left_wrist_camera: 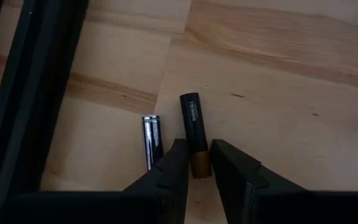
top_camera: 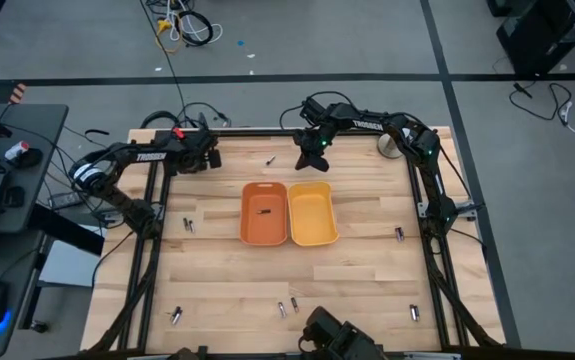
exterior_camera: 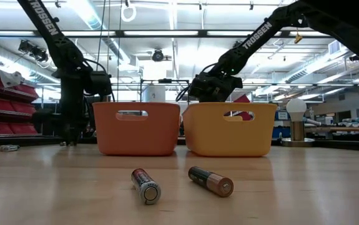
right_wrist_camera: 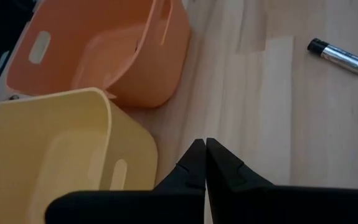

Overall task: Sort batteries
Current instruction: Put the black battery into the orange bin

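- The left gripper (left_wrist_camera: 197,163) is seen low over the bench near its far left corner, its fingers a little apart and straddling the copper end of a dark battery (left_wrist_camera: 192,124); whether the pads are already pressed on it cannot be told.
- The long axis of that battery runs straight away from the fingers, so only its near end lies between them.
- A silvery battery (left_wrist_camera: 152,142) lies just beside it, roughly parallel, outside the left finger; it is judged the thing most likely to be nudged.
- The left arm is plainly the nearer one to this pair; the black frame rail (left_wrist_camera: 23,99) along the bench's left edge stands close by.
- The right gripper (right_wrist_camera: 205,163) is held above the bench near the far edge, just behind the yellow tray (top_camera: 312,213), with its fingers pressed together and nothing between them.
- The orange tray (top_camera: 265,212) touches the yellow one at mid-bench; one small battery (top_camera: 263,212) is seen on its floor.
- Further batteries are scattered on the pale wooden bench (top_camera: 367,270): two near the front edge (exterior_camera: 146,185), others by the left, right and far edges.
- Beyond the bench a workshop with shelving is seen; no person shows.
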You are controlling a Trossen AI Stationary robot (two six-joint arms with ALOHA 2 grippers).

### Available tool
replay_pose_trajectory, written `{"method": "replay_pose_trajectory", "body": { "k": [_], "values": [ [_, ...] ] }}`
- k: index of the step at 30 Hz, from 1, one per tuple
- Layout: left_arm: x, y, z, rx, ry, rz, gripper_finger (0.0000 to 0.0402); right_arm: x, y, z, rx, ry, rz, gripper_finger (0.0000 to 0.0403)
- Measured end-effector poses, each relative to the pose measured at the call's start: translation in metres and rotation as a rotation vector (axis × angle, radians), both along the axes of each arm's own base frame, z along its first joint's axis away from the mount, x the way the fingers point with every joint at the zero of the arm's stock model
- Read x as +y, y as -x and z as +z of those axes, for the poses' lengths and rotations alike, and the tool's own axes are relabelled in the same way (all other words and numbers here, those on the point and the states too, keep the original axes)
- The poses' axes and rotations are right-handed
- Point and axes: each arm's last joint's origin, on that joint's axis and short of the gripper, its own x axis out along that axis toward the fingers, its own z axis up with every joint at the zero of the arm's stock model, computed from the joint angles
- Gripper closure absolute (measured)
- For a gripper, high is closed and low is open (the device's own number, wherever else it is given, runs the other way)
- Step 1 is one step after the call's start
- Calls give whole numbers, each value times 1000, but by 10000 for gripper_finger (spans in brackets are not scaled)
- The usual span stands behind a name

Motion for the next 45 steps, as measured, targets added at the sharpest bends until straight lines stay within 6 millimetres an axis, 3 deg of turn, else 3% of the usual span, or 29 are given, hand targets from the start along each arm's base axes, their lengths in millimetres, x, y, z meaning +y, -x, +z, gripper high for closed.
{"method": "replay_pose_trajectory", "body": {
  "k": [7, 14, 21, 25, 32, 38, 45],
  "values": [
    [0, -1, -1, -7, 4, -29, 329, -1, 1, 0, -3, 5, 2, 402],
    [-2, -6, 3, 6, -26, -81, 387, -1, 2, 0, -2, 1, 2, 402],
    [-12, -15, 27, -72, -99, -209, 394, -1, 2, 0, 3, -37, -13, 402],
    [-27, -22, 45, -112, -142, -330, 393, 1, 4, -1, 49, -86, -44, 402],
    [-66, -40, 75, -236, -179, -728, 393, 9, -1, -1, 89, -131, -64, 402],
    [-99, -54, 86, -242, -222, -1015, 392, 20, -8, 0, 158, -194, -110, 403],
    [-126, -73, 93, -271, -328, -1277, 392, 34, -6, 23, 203, -203, -137, 403]
  ]
}}
